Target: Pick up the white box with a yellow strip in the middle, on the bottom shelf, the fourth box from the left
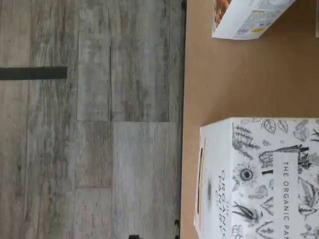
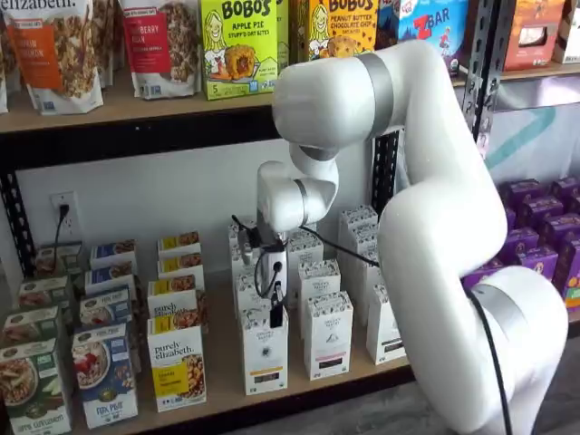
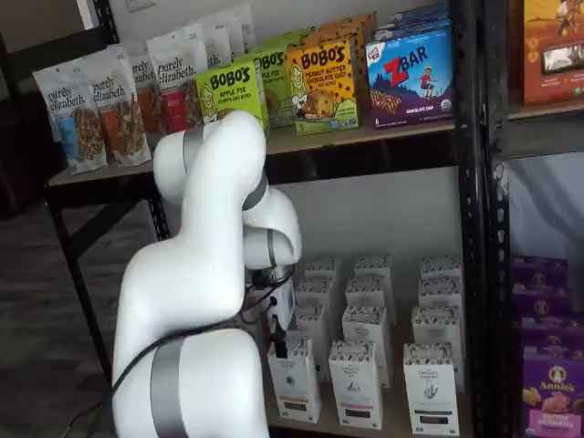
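One white box (image 1: 259, 179) and one pincer (image 2: 275, 319).

Upper shelf: "BOBO'S APPLE PIE" green box (image 2: 238, 47), "ZBAR" blue box (image 3: 410, 76) at 3 o'clock of "BOBO'S PEANUT BUTTER" box (image 3: 322, 85); lower shelf: "THE ORGANIC PANTRY" white box (image 1: 261, 179)

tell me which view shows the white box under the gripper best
A shelf view shows it best: the white box stands at the shelf's front edge, its whole face visible, directly below the gripper. The other shelf view shows it partly behind the arm. The wrist view catches only the floral-printed top and the front face of a white box, possibly the same one.
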Robot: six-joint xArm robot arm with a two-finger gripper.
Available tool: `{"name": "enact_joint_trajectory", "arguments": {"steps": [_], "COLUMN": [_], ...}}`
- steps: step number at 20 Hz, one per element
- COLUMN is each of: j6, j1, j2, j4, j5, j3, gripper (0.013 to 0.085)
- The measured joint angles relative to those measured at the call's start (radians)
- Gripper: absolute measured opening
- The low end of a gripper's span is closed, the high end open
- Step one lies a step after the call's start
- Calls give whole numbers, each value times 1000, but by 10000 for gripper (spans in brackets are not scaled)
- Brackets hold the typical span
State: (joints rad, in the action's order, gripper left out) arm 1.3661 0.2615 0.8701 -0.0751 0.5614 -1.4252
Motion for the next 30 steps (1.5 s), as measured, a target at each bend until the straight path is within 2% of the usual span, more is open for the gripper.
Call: {"name": "enact_joint_trajectory", "arguments": {"steps": [2,5,13,18,30], "j6": [42,63,20,-3,-20], "j1": [-5,-13,-16,-10,-4], "j2": [12,40,111,147,196], "j4": [-45,-64,-12,9,24], "j5": [14,45,104,125,121], "j3": [-28,-88,-209,-255,-298], "gripper": [850,850,850,850,850]}}
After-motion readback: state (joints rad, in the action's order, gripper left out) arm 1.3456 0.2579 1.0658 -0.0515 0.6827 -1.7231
